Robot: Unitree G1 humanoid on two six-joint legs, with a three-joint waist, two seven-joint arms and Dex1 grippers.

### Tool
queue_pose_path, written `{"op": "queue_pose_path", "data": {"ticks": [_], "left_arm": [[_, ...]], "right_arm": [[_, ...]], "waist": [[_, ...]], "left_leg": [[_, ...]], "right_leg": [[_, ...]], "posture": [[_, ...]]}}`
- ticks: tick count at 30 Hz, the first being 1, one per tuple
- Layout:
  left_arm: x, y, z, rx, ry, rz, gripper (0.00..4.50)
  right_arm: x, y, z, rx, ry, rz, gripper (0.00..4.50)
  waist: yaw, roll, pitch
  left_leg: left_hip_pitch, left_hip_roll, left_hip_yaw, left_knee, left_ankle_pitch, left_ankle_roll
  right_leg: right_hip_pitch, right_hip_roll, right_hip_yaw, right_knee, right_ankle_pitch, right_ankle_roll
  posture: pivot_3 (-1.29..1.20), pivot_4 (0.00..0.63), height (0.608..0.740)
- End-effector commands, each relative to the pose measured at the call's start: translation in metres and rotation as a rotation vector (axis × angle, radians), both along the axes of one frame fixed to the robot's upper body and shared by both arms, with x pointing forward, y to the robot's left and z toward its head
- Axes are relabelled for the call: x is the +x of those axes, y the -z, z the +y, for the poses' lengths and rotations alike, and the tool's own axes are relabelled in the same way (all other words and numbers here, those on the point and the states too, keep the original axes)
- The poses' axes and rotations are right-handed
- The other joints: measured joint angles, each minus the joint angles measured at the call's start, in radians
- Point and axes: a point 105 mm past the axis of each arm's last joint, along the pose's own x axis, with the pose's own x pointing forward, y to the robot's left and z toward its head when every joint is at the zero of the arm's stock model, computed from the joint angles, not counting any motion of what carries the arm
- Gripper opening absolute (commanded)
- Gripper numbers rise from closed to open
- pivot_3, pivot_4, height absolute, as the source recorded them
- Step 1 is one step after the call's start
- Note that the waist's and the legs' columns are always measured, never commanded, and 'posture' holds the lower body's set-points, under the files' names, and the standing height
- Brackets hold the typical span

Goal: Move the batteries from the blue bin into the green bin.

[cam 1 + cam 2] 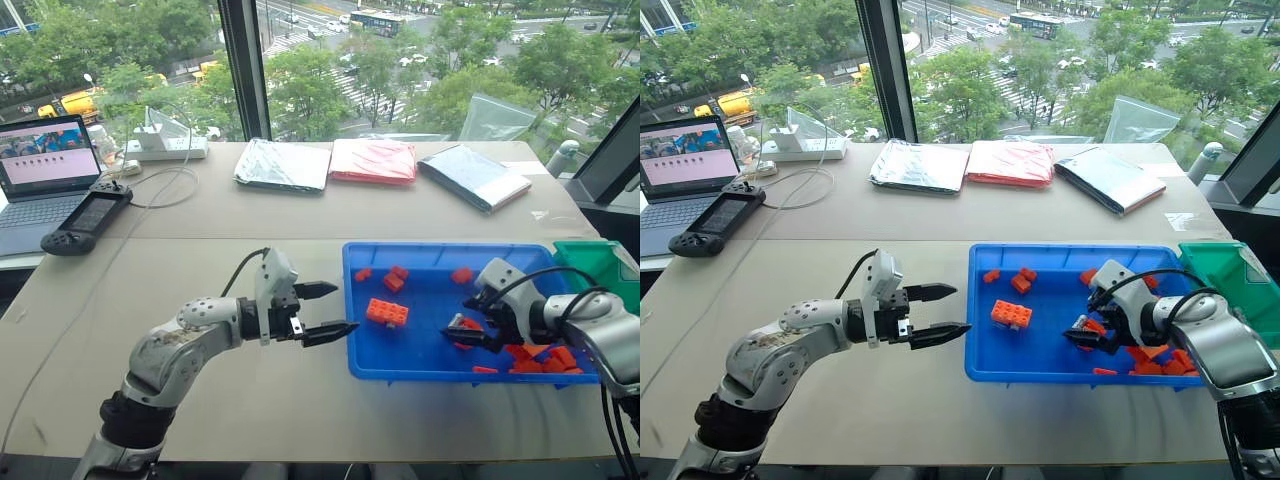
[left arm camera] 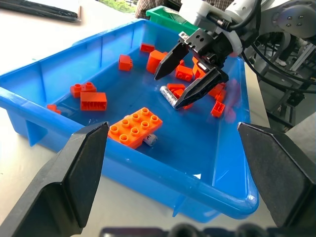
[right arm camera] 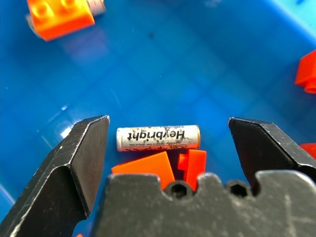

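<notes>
R gripper (image 3: 165, 143): jaws spread wide, nothing held, battery (image 3: 158, 138) seen between fingers.
Battery: on blue bin (image 1: 420, 365) floor, right part, touching red bricks (image 3: 148, 168).
L gripper (image 1: 325, 312): open, empty, just outside bin's left rim.
Green bin (image 1: 590, 262): at blue bin's right end.

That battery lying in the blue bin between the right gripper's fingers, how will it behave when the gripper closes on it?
The battery is a smooth cylinder lying on its side, so it will likely roll if nudged. Its glossy shell may slip between the open right gripper fingers. It looks rigid, so it probably won't deform. The orange bricks touching it may shift.
</notes>
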Motion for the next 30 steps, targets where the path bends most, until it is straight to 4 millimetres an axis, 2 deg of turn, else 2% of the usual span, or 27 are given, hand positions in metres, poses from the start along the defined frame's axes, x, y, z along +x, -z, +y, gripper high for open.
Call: {"op": "queue_pose_path", "data": {"ticks": [1, 4, 13, 16, 20, 22, 26, 30], "left_arm": [[-0.004, -0.011, -0.001, -0.014, 0.008, -0.046, 4.5], [-0.005, -0.011, -0.001, -0.012, 0.008, -0.045, 4.5], [-0.005, -0.012, -0.001, -0.016, 0.005, -0.044, 4.5], [-0.004, -0.012, -0.001, -0.016, 0.004, -0.046, 4.5], [-0.004, -0.013, -0.001, -0.018, 0.004, -0.047, 4.5], [-0.003, -0.013, -0.001, -0.02, 0.004, -0.047, 4.5], [-0.003, -0.013, -0.002, -0.019, 0.005, -0.047, 4.5], [-0.003, -0.012, -0.001, -0.02, 0.001, -0.047, 4.5]], "right_arm": [[0.003, -0.003, 0.004, -0.03, -0.038, -0.031, 4.46], [0.005, 0.006, -0.003, -0.082, -0.019, -0.016, 4.46], [0.004, 0.011, -0.003, -0.068, -0.009, 0.014, 4.46], [0.003, 0.012, -0.004, -0.065, -0.008, 0.023, 3.78], [0.002, 0.012, -0.003, -0.061, -0.012, 0.026, 2.5], [0.002, 0.011, -0.002, -0.059, -0.014, 0.024, 2.48], [0.009, -0.005, 0.002, -0.015, 0.006, -0.053, 2.48], [0.028, -0.052, -0.005, 0.074, 0.121, -0.25, 2.48]], "waist": [[0.0, 0.0, 0.0], [0.0, 0.0, 0.0], [0.0, 0.0, 0.0], [0.001, 0.0, 0.0], [0.001, 0.0, 0.0], [0.001, 0.0, 0.0], [0.0, 0.0, 0.0], [0.0, 0.0, 0.0]], "left_leg": [[0.0, 0.0, 0.0, 0.0, 0.0, 0.0], [0.0, 0.0, 0.0, 0.0, 0.0, 0.0], [0.001, 0.0, 0.0, 0.0, 0.0, 0.0], [0.001, 0.0, 0.0, 0.0, 0.0, 0.0], [0.001, 0.0, 0.0, 0.0, 0.0, 0.0], [0.001, 0.0, 0.0, 0.0, 0.0, 0.0], [0.001, 0.0, 0.0, 0.0, 0.0, 0.0], [0.0, 0.0, 0.0, 0.0, 0.0, 0.0]], "right_leg": [[0.0, 0.0, 0.0, 0.0, 0.0, 0.0], [0.0, 0.0, 0.0, 0.0, 0.0, 0.0], [0.001, 0.0, 0.0, 0.0, 0.0, 0.0], [0.001, 0.0, 0.0, 0.0, 0.0, 0.0], [0.001, 0.0, 0.0, 0.0, 0.0, 0.0], [0.001, 0.0, 0.0, 0.0, 0.0, 0.0], [0.001, 0.0, 0.0, 0.0, 0.0, 0.0], [0.0, 0.0, 0.0, 0.001, 0.0, 0.0]], "posture": [[0.0, 0.15, 0.74], [0.0, 0.15, 0.74], [0.0, 0.15, 0.74], [0.0, 0.15, 0.74], [0.0, 0.15, 0.74], [0.0, 0.15, 0.74], [0.0, 0.15, 0.74], [0.0, 0.15, 0.74]]}}
